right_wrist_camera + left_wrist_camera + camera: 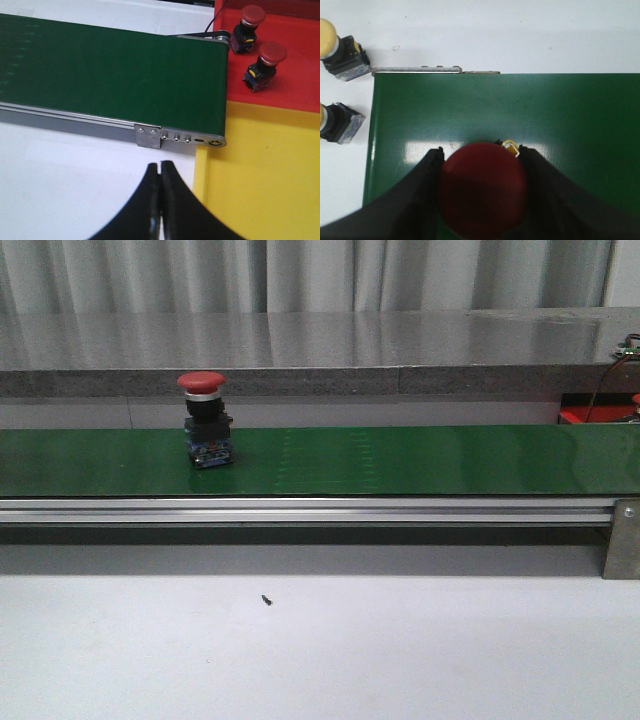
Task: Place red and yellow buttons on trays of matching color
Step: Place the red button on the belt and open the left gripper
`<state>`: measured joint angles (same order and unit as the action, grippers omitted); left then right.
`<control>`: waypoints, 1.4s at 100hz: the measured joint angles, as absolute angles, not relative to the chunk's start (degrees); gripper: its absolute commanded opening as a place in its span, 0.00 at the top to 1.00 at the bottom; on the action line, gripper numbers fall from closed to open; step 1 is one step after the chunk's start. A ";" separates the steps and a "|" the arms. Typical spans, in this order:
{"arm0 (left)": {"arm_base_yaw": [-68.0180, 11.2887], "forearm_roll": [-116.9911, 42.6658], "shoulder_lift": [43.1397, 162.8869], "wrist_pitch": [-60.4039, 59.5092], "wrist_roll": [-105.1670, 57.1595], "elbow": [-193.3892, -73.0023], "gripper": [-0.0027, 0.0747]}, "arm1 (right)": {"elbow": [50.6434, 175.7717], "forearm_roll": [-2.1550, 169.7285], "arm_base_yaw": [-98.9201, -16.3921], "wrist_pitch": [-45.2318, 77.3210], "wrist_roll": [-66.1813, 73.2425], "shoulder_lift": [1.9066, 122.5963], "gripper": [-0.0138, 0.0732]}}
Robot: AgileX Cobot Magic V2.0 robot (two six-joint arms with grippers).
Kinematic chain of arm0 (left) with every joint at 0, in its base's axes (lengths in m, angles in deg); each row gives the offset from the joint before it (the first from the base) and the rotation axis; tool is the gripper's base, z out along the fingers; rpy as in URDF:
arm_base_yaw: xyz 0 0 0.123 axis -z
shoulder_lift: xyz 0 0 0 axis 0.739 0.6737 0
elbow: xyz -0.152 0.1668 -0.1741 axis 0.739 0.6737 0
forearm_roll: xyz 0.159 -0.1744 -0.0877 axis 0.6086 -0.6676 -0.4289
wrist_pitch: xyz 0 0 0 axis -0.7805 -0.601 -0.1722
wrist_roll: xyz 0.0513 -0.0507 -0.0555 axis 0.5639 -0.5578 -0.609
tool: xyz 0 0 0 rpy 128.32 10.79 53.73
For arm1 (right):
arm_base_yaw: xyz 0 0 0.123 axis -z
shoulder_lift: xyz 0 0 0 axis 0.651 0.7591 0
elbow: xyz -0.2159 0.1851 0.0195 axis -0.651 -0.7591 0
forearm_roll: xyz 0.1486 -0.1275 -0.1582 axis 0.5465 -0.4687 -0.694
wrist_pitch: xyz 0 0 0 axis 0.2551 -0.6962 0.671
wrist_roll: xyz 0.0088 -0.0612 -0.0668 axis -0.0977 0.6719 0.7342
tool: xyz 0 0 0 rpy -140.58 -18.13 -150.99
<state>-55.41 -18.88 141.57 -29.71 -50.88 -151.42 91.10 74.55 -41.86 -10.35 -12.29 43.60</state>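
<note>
- Your red button [203, 420] stands upright on the green conveyor belt [420, 460], toward the left part of the belt in the front view, its mushroom cap on top of a black body.
- From the left wrist camera, you see the left hand [482, 170] around another red button's cap, one dark finger [427, 175] on each side of it. The fingers sit close against the cap's edges, but you cannot tell from this angle whether they are gripping it or merely bracketing it.
- Just off the end of the belt in that same view, two yellow buttons [339, 50] [337, 121] lie on the white worktop [520, 35], one near the other, both apart from the belt.
- Your right hand [160, 172] is clenched, its two fingers pressed together with nothing between them. It hangs over the white worktop on the near side of the belt's metal rail [100, 125], beside the edge of the yellow tray [265, 175].
- The red tray [295, 70] lies past the yellow one, at the belt's right end. Two red buttons [246, 27] [265, 65] already stand in it, close to each other.
- A small dark speck [266, 599] lies on the near worktop in the front view.
</note>
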 measured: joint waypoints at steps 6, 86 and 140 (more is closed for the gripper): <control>-55.29 -19.00 141.57 -29.71 -50.88 -151.42 0.93 | 91.10 74.55 -41.86 -10.35 -12.29 43.60 0.92; -55.21 -21.85 145.21 -31.63 -50.88 -151.93 0.22 | 91.10 74.55 -41.86 -10.35 -12.29 43.60 0.92; -54.28 -26.73 135.76 -30.10 -48.56 -156.05 0.21 | 91.10 74.55 -41.86 -10.35 -12.29 43.60 0.92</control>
<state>-54.28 -26.73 135.76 -30.10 -48.56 -156.05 91.10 74.55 -41.86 -10.35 -12.29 43.60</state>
